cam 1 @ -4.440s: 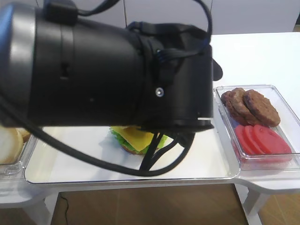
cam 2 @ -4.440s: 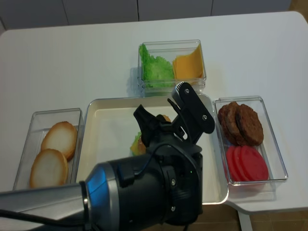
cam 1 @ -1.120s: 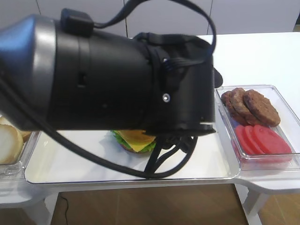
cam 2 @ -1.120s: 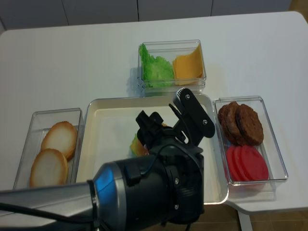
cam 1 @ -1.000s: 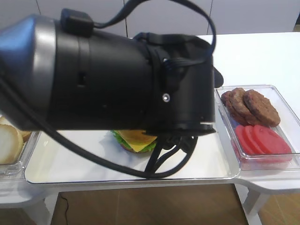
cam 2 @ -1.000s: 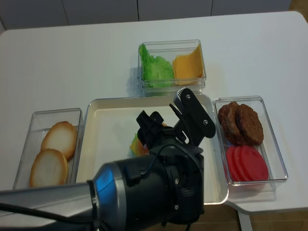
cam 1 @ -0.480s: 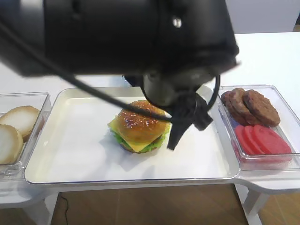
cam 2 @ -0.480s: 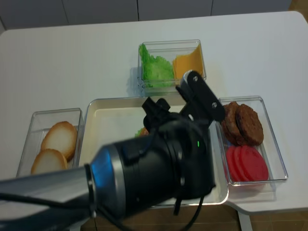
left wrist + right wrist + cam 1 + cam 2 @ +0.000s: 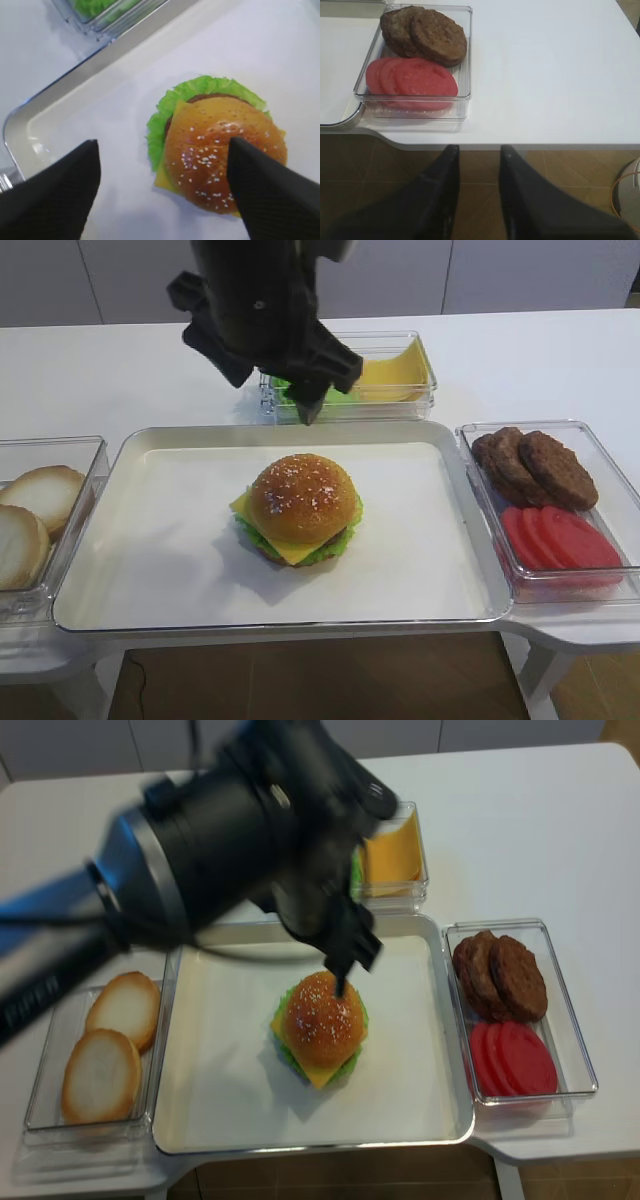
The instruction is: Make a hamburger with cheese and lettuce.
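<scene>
Hamburger [image 9: 298, 508] sat assembled near the middle of a white tray [image 9: 150, 560], apart from both grippers. Left gripper [image 9: 160, 195], raised above the hamburger, had its dark fingers [image 9: 55, 195] spread wide, one left of the sesame-seeded bun and the other overlapping it in the left wrist view, holding nothing. Looked blurred in the second high view. Lettuce [image 9: 165, 112] showed as a ruffled green rim under the bun, and cheese [image 9: 290, 550] jutted out as yellow corners past the round layers. Right gripper [image 9: 479, 197] hung off the table edge over the brown floor, fingers [image 9: 442, 200] parted by a narrow gap with nothing between them. Just right of the tray stood a clear container [image 9: 600, 455] with brown patties [image 9: 535, 468] behind red tomato slices [image 9: 560, 538]. Behind the tray stood another clear container [image 9: 425, 390] with loose green leaves [image 9: 95, 6] and yellow slices [image 9: 390, 375]. Left of the tray, a third container [image 9: 60, 445] held two pale bun halves [image 9: 112, 1040]. The word "PIPER" could be made out on an arm.
</scene>
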You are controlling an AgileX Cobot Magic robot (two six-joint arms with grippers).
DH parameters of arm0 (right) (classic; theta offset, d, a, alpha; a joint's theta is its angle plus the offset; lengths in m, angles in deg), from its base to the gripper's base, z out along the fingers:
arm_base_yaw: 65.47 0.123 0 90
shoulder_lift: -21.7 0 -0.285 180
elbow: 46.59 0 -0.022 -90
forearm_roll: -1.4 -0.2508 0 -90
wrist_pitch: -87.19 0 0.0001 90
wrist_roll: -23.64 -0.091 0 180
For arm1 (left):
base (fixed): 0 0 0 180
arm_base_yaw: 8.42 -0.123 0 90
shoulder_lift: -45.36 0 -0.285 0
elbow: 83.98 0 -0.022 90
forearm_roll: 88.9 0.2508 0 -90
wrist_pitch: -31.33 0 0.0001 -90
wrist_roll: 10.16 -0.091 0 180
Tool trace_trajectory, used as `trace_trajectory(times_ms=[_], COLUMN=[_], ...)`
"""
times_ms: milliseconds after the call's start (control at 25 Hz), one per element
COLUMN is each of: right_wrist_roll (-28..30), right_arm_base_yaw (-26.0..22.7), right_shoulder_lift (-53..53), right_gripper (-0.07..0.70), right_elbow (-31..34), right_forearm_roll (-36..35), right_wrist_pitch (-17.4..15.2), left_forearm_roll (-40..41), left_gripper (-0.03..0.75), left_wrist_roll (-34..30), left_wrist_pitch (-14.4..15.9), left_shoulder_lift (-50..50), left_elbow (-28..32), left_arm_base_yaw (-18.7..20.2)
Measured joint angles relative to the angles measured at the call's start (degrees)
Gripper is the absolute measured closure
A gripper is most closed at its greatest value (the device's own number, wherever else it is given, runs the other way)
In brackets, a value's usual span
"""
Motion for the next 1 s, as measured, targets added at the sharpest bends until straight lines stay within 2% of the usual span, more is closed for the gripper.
trace_trajectory(times_ms=[120,240,480,840,1000], right_wrist_roll=[0.0,0.0,0.0,0.0,0.0], right_arm_base_yaw=[0.0,0.0,0.0,0.0,0.0], right_shoulder_lift=[0.0,0.0,0.0,0.0,0.0], right_gripper=[0.404,0.404,0.404,0.404,0.404], right_elbow=[0.0,0.0,0.0,0.0,0.0], right_forearm_roll=[0.0,0.0,0.0,0.0,0.0], right_wrist_pitch=[0.0,0.0,0.0,0.0,0.0], left_forearm_roll=[-7.6,-11.3,-12.5,-14.2,-14.2], left_gripper=[0.136,0.139,0.167,0.169,0.169], left_wrist_roll=[-2.7,-4.7,-6.2,-8.2,-9.2], left_wrist_pitch=[0.3,0.5,0.7,1.1,1.2], left_shoulder_lift=[0.0,-0.1,-3.0,-9.0,-13.8], left_elbow=[0.0,0.0,-0.1,0.0,2.8], left_arm_base_yaw=[-6.4,-11.4,-19.4,-32.2,-37.4])
